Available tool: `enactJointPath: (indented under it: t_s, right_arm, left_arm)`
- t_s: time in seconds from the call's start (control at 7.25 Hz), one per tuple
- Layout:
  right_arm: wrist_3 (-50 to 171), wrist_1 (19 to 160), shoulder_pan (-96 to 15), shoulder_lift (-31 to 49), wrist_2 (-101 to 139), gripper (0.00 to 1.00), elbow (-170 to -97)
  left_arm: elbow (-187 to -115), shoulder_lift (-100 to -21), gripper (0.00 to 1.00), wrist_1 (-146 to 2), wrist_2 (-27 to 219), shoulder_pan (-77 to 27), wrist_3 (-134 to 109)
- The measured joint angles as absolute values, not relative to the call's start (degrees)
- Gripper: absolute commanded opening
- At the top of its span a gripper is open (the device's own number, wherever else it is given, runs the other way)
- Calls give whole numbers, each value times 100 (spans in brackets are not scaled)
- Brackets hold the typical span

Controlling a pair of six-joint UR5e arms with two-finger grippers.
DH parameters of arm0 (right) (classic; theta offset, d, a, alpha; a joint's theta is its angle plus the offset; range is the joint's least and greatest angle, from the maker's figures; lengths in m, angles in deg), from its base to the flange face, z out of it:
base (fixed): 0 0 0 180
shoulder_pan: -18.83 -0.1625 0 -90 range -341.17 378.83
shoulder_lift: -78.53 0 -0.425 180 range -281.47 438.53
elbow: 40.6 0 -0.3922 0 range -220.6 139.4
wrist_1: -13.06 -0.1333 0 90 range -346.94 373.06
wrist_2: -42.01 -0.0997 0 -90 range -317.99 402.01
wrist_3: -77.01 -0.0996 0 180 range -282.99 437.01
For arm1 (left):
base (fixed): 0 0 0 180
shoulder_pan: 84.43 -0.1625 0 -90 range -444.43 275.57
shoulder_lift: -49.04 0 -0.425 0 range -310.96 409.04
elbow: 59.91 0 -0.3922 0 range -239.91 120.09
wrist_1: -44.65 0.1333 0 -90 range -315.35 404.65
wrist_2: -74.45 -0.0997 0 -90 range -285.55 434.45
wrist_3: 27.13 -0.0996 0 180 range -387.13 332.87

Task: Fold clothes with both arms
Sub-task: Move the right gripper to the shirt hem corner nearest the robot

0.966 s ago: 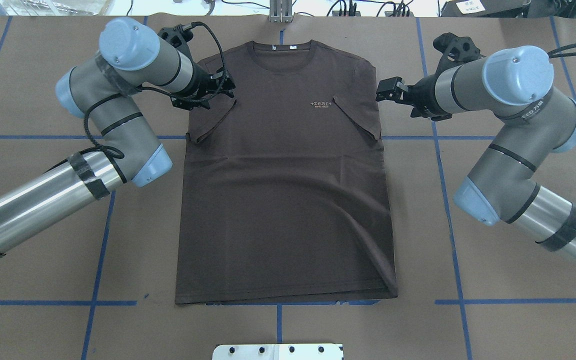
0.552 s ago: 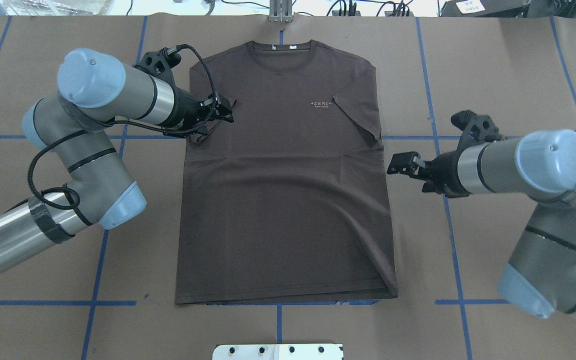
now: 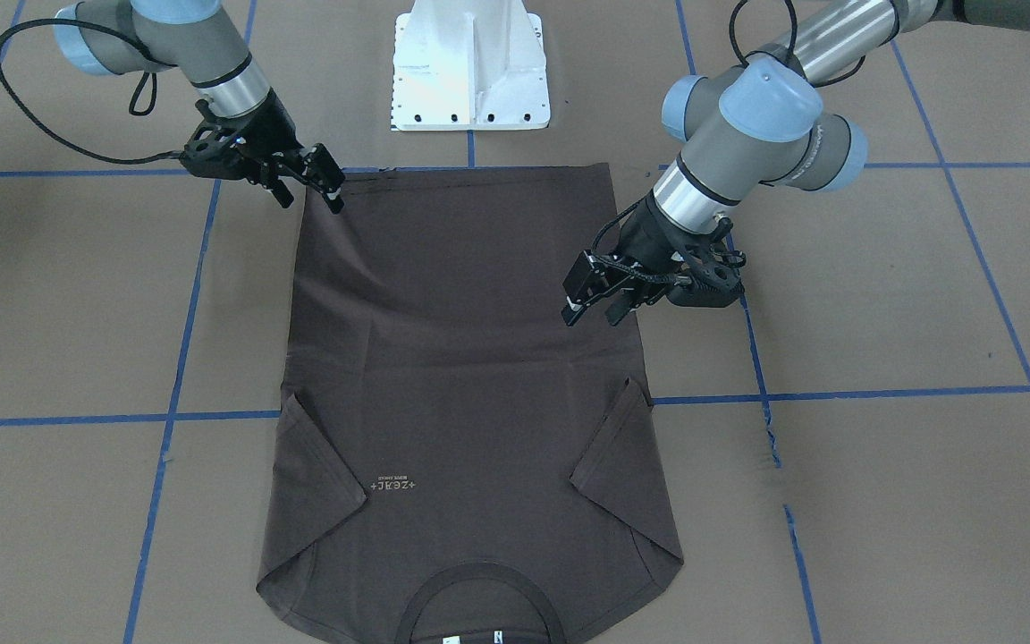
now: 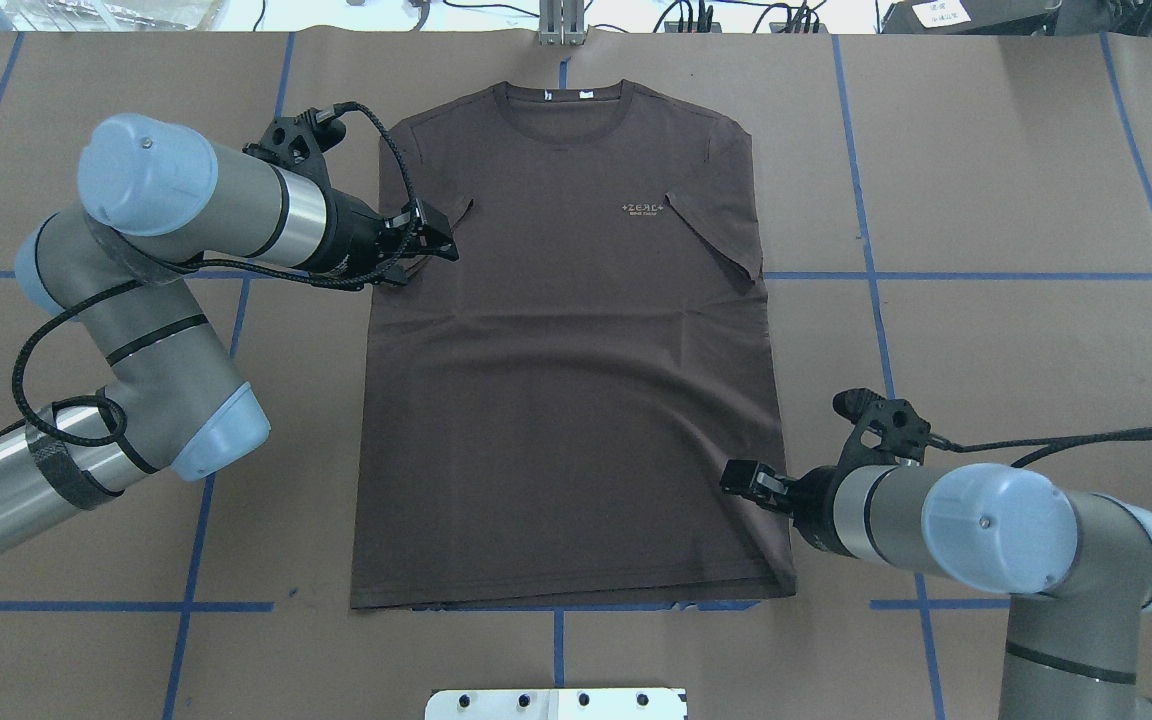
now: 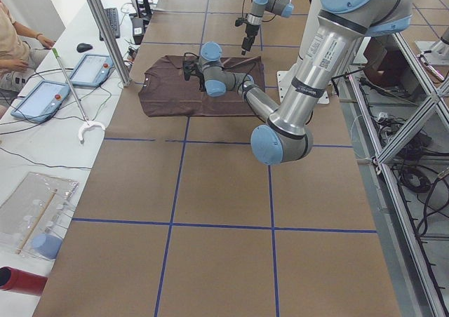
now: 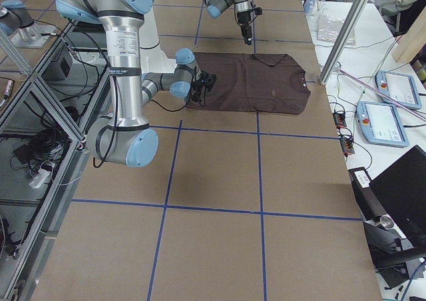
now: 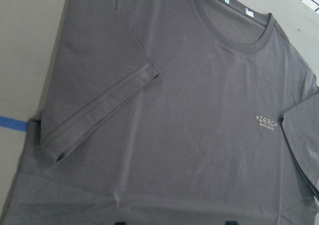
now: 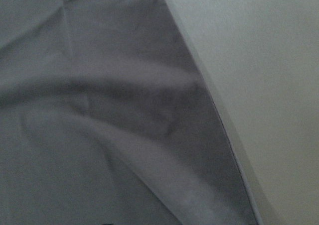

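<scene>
Shirt [image 4: 566,380] flat on worktop [image 4: 986,180]. Left hand [image 4: 441,238] over the folded sleeve, fingers apart. Right hand [image 4: 736,476] at side edge near hem, fingers apart, empty.

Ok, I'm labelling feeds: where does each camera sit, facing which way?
Front-facing: across the table, facing the white base; both arms.
Overhead: behind the robot, looking forward and down; both arms.
Exterior left: table's left end; left arm near.
Exterior right: table's right end; right arm near.
Left wrist: onto the T-shirt collar and sleeve.
Right wrist: close on its side edge.
Shared: front-facing and overhead both show chest lettering.
</scene>
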State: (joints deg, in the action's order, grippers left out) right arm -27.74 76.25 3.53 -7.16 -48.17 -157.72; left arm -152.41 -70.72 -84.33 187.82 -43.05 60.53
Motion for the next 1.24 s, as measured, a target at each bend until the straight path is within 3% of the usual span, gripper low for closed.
enactJointPath:
  t_s: [1.24]
  right_arm:
    - [-3158, 8211, 1024, -862, -4423, 67, -15908]
  left_arm:
    - [-15212, -7074, 73, -8455, 18774, -4321, 6023]
